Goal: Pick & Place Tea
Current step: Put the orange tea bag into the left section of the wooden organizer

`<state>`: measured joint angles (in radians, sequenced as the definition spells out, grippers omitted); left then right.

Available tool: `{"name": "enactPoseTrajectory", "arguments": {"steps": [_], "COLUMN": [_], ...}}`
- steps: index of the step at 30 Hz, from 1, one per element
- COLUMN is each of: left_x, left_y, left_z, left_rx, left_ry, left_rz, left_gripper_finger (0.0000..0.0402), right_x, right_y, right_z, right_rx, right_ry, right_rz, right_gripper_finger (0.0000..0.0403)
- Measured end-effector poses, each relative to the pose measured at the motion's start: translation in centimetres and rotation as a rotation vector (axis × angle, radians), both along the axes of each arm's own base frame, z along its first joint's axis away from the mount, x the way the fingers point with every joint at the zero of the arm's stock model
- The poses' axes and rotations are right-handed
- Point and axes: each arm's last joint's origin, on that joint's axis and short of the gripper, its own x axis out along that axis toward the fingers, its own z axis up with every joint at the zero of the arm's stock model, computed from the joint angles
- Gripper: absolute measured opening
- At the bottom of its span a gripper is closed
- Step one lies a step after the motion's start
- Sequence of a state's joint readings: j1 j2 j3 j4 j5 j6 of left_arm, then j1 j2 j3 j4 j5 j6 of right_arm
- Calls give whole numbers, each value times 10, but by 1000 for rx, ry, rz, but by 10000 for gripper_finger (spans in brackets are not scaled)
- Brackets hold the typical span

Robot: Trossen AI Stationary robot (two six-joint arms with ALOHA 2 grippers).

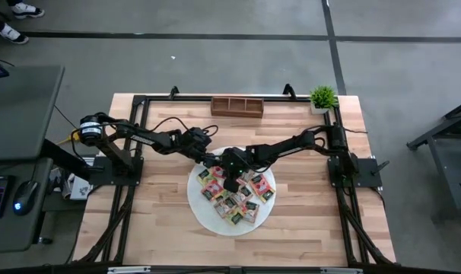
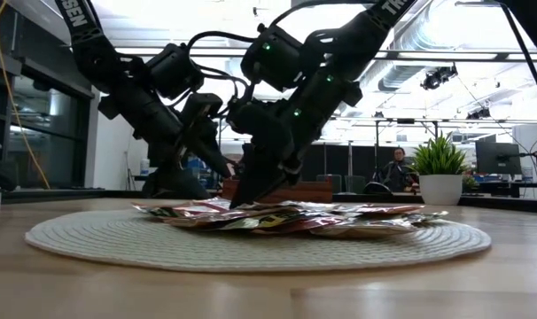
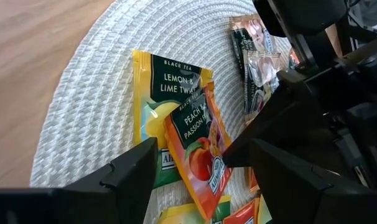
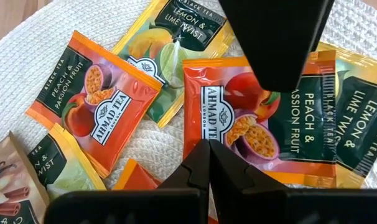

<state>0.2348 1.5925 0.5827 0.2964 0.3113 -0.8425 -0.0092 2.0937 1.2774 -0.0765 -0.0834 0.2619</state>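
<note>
Several tea packets (image 1: 234,196) in red, orange, yellow and green lie in a loose overlapping pile on the round white woven mat (image 1: 202,215). My right gripper (image 4: 208,148) is shut, and its tips are down at an orange peach packet (image 4: 263,127) on top of the pile. My left gripper (image 3: 204,165) is open and hovers just above the same orange packet (image 3: 195,146), one finger on either side of it. This packet overlaps a yellow lemon packet (image 3: 160,87). In the low view both grippers (image 2: 242,199) meet over the pile's left part. My right gripper has its shut fingertips (image 4: 201,163) on the orange packet near its corner (image 4: 195,134). They slant down from above and from the table's right. The packet lies flat on the pile. Whether the tips pinch its edge or only rest on it, I cannot tell.
A brown three-compartment wooden tray (image 1: 236,106) stands at the table's far edge. A small potted plant (image 1: 322,97) is in the far right corner. Bare wood lies around the mat (image 2: 118,237). A person (image 2: 397,166) sits in the room beyond.
</note>
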Motion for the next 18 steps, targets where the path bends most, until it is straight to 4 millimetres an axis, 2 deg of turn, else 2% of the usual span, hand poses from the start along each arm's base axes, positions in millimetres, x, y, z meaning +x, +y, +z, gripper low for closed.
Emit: {"name": "enactPoseTrajectory", "arguments": {"steps": [18], "left_x": [0], "left_y": [0], "left_z": [0], "left_rx": [5], "left_ry": [1], "left_rz": [6], "left_gripper_finger": [247], "right_x": [2], "right_y": [-5], "right_z": [1], "right_rx": [1], "right_ry": [-28], "right_rz": [-12], "right_gripper_finger": [0]}}
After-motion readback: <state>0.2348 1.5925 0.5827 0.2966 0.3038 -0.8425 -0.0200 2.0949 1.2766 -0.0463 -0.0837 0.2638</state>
